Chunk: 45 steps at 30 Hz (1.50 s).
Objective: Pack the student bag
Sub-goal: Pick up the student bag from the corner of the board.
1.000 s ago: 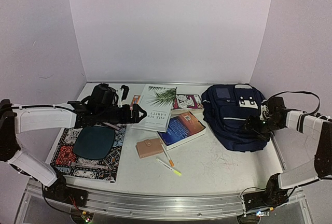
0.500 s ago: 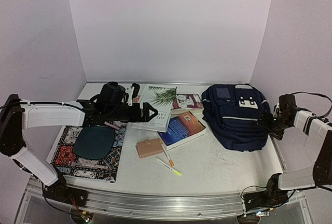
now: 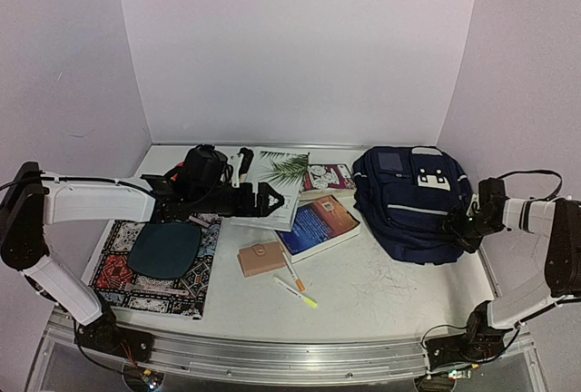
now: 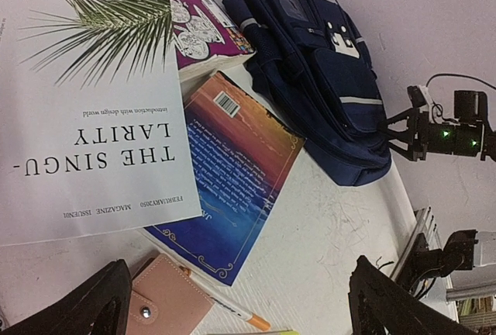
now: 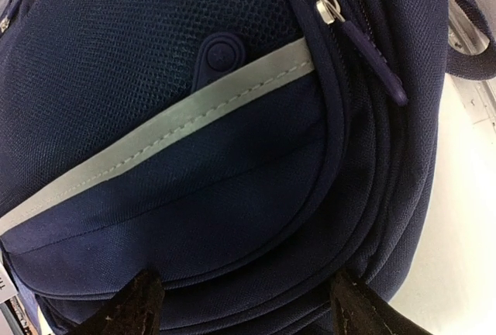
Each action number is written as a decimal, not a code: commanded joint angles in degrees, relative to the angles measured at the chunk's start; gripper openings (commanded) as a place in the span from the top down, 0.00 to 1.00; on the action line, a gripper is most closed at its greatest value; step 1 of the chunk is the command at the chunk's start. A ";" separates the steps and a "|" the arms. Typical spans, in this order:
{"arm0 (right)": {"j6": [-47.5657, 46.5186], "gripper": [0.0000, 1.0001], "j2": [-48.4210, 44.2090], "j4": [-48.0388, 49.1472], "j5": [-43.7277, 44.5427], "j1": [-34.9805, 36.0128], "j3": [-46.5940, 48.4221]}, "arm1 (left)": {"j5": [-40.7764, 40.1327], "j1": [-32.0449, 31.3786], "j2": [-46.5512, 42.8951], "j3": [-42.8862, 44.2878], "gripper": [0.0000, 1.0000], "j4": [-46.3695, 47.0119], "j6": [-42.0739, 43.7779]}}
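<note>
High rear camera overlooks the table (image 3: 390, 283); both wrist cameras share the student bag (image 4: 325, 94).

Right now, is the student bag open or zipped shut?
Shut, as far as visible: the student bag lies flat, zip lines closed by the zipper pull.

Overhead view: light is even and diffuse, with no hot spots on the pale lilac walls (image 3: 300, 47). Shadows are soft and short, under the arms (image 3: 91, 203) and along the backpack (image 3: 413, 201). Wall corners lean, a wide-lens effect.

Left wrist view: sharp overall. The white magazine (image 4: 85, 102) is nearly washed out. The left gripper (image 4: 240, 277) fingers (image 4: 85, 308) show as black shapes, detail lost.

Right wrist view: fabric weave crisp at centre. The right gripper (image 5: 248, 288) fingers (image 5: 139, 308) are dark and blurred. The table (image 5: 465, 257) is blown out white. The zip pull (image 5: 327, 5) carries a small glint.
</note>
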 commanded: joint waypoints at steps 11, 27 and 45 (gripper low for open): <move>1.87 0.26 -0.66 7.00 -9.28 -0.84 -6.39 | -0.98 -2.47 -0.50 2.58 0.01 2.48 -1.62; 6.30 1.00 -12.05 8.88 -20.10 -0.83 -5.48 | -1.63 -6.00 1.35 4.67 0.01 3.10 -2.15; 17.22 1.00 -26.47 3.08 -27.11 -0.66 9.73 | -0.28 -8.84 8.28 13.59 0.02 3.90 0.15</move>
